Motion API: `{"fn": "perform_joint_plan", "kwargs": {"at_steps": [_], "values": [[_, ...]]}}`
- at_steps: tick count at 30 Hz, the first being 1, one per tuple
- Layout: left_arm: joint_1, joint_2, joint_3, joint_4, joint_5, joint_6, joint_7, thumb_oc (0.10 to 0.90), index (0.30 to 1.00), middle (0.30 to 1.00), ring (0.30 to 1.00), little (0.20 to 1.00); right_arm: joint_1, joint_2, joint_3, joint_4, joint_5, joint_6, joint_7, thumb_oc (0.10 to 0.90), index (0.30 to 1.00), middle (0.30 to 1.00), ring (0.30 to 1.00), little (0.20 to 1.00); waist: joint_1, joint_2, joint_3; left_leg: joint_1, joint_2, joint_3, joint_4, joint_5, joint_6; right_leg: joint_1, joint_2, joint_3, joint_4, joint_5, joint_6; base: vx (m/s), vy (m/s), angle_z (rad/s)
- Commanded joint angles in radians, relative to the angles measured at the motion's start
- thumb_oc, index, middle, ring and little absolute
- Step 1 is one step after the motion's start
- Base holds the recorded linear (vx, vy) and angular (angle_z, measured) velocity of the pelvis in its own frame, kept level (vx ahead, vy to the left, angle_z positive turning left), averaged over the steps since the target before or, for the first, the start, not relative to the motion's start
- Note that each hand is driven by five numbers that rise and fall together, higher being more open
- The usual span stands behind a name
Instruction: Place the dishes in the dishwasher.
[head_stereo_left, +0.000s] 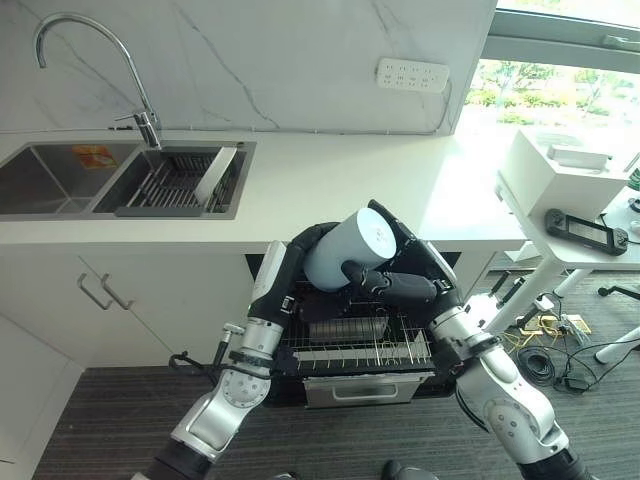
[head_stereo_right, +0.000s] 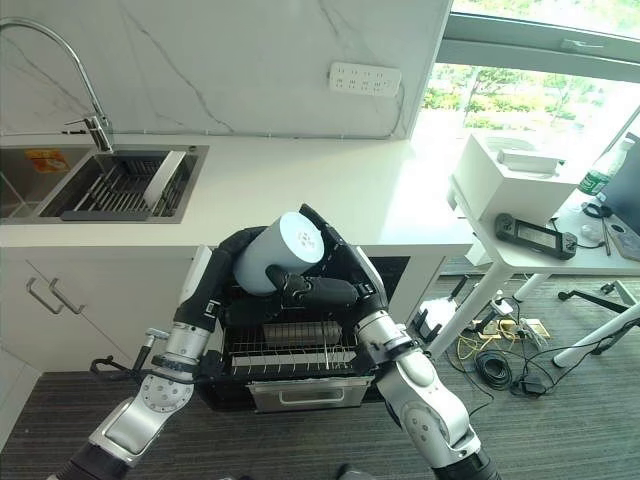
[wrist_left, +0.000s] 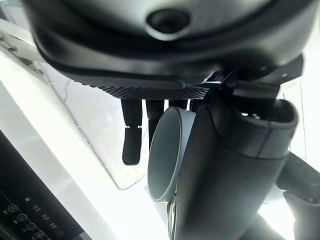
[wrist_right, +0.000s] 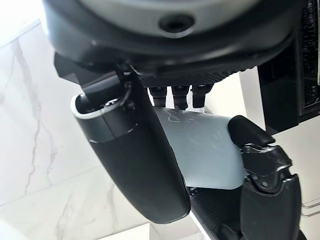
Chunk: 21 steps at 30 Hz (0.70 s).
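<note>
My left hand gripped the cup above the dishwasher rack; next I should lower it in.

No word is coming through clearly enough to read anywhere here. An orange and yellow sticker is lying in the left basin of the sink, its print showing as a blur too small to make out, and a row of small white symbols and digits is glowing on the dishwasher's control panel, the digits reading 88. Faint pale marks are showing on the side of the cup, but they are not forming any letters that can be told.
</note>
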Motion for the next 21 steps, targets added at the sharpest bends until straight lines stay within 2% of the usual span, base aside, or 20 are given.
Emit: {"fn": "perform_joint_plan", "kwargs": {"at_steps": [1,4,5,7,11,21], "values": [[-0.152,-0.020,-0.015,-0.118,0.023,-0.117,0.074,0.400,0.300,0.300,0.300,0.300,-0.104,0.023,0.009,-0.028,0.049,-0.048,0.022,0.800,0.900,0.900,0.900,0.900,0.002,0.014,-0.043,0.054,0.028,-0.093,0.004,-0.161,-0.044,0.064,-0.008,-0.004,0.028,-0.161,0.081,0.00,0.000,0.00],[-0.153,-0.019,-0.016,-0.118,0.022,-0.117,0.072,0.400,0.300,0.300,0.300,0.300,-0.106,0.024,0.011,-0.030,0.052,-0.043,0.017,0.800,0.900,0.900,0.900,0.900,0.001,0.015,-0.043,0.055,0.028,-0.094,0.004,-0.161,-0.044,0.065,-0.006,-0.001,0.028,-0.162,0.080,0.00,0.000,0.00],[-0.153,-0.018,-0.018,-0.117,0.021,-0.117,0.073,0.400,0.300,0.300,0.300,0.300,-0.106,0.024,0.012,-0.028,0.052,-0.046,0.015,0.714,0.771,0.771,0.771,0.771,0.001,0.015,-0.043,0.056,0.028,-0.094,0.004,-0.161,-0.044,0.066,-0.006,-0.001,0.028,-0.162,0.080,0.00,0.000,0.00],[-0.150,-0.018,-0.017,-0.123,0.024,-0.114,0.074,0.400,0.300,0.300,0.300,0.300,-0.104,0.026,0.013,-0.029,0.056,-0.045,0.012,0.400,0.300,0.300,0.300,0.300,0.001,0.016,-0.044,0.056,0.028,-0.094,0.004,-0.161,-0.043,0.065,-0.005,0.002,0.028,-0.163,0.079,0.00,0.000,0.00],[-0.153,-0.018,-0.021,-0.123,0.025,-0.110,0.080,0.400,0.300,0.300,0.300,0.300,-0.109,0.028,0.019,-0.028,0.060,-0.043,0.006,0.400,0.300,0.300,0.300,0.300,0.001,0.016,-0.042,0.057,0.028,-0.094,0.004,-0.161,-0.043,0.066,-0.003,0.003,0.028,-0.163,0.079,0.00,0.000,0.00],[-0.145,-0.016,-0.022,-0.124,0.023,-0.108,0.080,0.400,0.300,0.300,0.300,0.300,-0.102,0.038,0.012,-0.035,0.060,-0.093,-0.032,0.400,0.300,0.300,0.300,0.300,0.001,0.018,-0.038,0.057,0.027,-0.096,0.004,-0.161,-0.041,0.067,-0.002,0.006,0.028,-0.164,0.077,0.00,0.000,0.00]]}}
